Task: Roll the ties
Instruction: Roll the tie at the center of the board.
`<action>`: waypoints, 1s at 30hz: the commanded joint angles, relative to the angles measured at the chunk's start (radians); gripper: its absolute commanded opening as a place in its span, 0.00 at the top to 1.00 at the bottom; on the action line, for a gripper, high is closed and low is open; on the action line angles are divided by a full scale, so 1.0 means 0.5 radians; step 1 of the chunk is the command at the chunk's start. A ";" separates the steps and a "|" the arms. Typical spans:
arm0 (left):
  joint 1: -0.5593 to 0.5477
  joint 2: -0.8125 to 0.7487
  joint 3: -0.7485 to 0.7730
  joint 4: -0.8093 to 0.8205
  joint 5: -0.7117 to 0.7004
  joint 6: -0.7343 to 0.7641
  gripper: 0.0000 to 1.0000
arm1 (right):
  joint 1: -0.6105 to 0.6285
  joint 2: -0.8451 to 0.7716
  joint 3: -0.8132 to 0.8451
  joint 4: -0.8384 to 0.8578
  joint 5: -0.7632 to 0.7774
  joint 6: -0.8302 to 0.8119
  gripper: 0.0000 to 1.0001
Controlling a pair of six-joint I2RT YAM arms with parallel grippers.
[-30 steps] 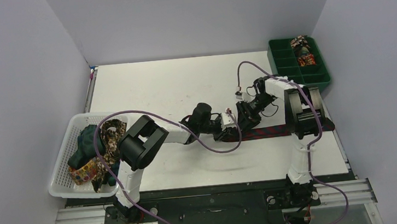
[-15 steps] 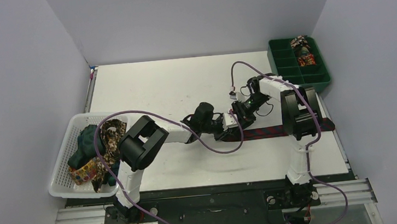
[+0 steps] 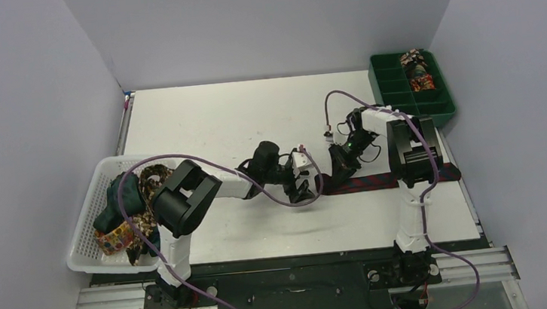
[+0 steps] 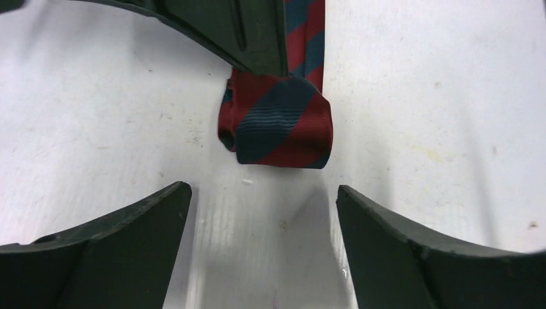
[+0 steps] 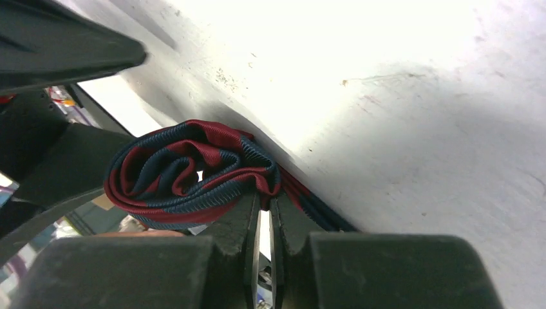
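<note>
Keep striped tie (image 4: pixel 277 122) coil tight, edges square: pinch with right gripper, jaws together; left gripper jaws apart.

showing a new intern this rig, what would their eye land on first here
The navy-and-red striped tie lying right of centre, its end curled into a small roll, the right gripper pinched on it and the left gripper open just short of it. Then the white basket heaped with loose ties at the left edge, and the green tray in the far right corner.
</note>
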 commanded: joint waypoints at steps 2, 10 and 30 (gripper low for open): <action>0.038 -0.201 -0.084 0.394 0.112 -0.266 0.11 | -0.019 0.091 -0.040 0.112 0.277 -0.082 1.00; -0.063 0.014 0.085 0.429 0.088 -0.317 0.08 | 0.029 0.065 -0.037 0.144 0.278 -0.071 1.00; -0.110 0.169 0.136 -0.216 -0.062 0.155 0.62 | 0.108 -0.197 -0.018 -0.049 -0.021 -0.052 1.00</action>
